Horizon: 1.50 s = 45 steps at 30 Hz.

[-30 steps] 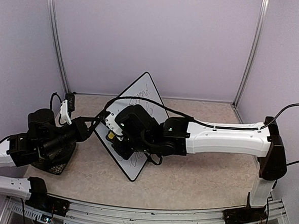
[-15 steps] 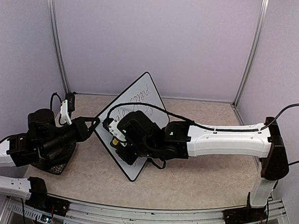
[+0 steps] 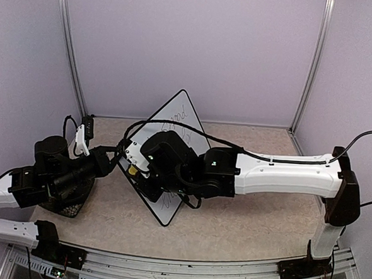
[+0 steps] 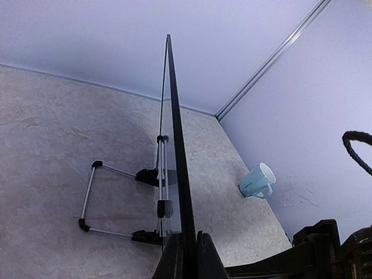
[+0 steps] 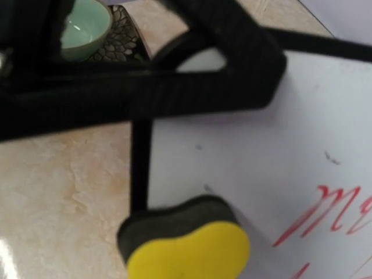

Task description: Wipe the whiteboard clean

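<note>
Squarely at the centre of the overhead view: the whiteboard (image 3: pixel 178 114), upright on the table (image 3: pixel 244 225) and turned like a diamond. One corner up against the back wall, the opposite corner down toward the lower middle of the frame. Dark handwriting (image 3: pixel 174 123) across the upper part of its face, a little more near the bottom corner. Red strokes of writing at the right edge of the right wrist view.

Reaching in from the lower left, the left gripper (image 3: pixel 117 155), clamped shut on the board's left corner. In its own wrist view, two dark fingers (image 4: pixel 174 261) at bottom centre pinching the thin black frame, with the board seen edge-on as a dark line running up the middle. Left of that line, a wire stand (image 4: pixel 148 174) with black feet, resting on the table. Toward the right of the same frame, a pale blue-green mug (image 4: pixel 256 180) near the foot of the wall.

Stretched across from the right edge of the overhead view, the right gripper (image 3: pixel 135 168), closed on a yellow eraser (image 5: pixel 186 250) with a dark underlayer. Eraser held against the white face just beside the black frame, close below the left gripper's fingers. Upper left of the right wrist view: a green cup (image 5: pixel 84 26) on a dark mesh mat (image 5: pixel 119 40).
</note>
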### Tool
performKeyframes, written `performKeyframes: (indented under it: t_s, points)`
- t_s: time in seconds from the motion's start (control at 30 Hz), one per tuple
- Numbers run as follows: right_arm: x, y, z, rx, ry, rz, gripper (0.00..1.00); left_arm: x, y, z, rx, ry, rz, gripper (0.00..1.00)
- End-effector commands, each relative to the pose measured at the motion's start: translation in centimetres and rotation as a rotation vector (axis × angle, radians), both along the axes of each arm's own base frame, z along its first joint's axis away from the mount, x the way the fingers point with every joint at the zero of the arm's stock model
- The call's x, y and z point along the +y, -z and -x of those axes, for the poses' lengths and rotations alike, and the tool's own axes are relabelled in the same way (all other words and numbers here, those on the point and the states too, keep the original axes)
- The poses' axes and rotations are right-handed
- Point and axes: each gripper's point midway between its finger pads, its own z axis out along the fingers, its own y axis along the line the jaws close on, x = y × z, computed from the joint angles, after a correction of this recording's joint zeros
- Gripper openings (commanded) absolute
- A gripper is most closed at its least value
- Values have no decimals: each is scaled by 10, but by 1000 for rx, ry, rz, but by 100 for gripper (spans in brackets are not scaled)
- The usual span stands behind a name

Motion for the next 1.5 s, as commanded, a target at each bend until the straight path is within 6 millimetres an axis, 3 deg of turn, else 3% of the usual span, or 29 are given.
performKeyframes:
  t_s: [0.0,0.17,0.33,0.43,0.6,0.73,0.93,1.37,1.47]
  points:
    - [-4,25,6,20,2,51,0,-7,-24,6,-25,40,116,0]
    - [-19,53,7,49,24,104,0,-7,-26,7,-29,44,122,0]
    - [-27,63,7,55,40,125,0,-8,-27,7,-30,46,122,0]
    - [-24,54,4,35,47,108,0,-9,-27,7,-31,48,123,0]
    - [-12,22,-6,-40,59,50,0,-9,-28,8,-31,52,130,0]
    - [-3,-2,-12,-87,59,16,0,-6,-38,11,-47,60,156,8]
    - [6,-26,-20,-144,61,-13,0,-2,-53,12,-69,52,158,6]
    - [21,-15,-14,-101,5,-2,0,-7,-44,11,-59,61,151,0]
    - [16,-10,-23,-119,44,19,0,-7,-44,11,-59,61,151,0]
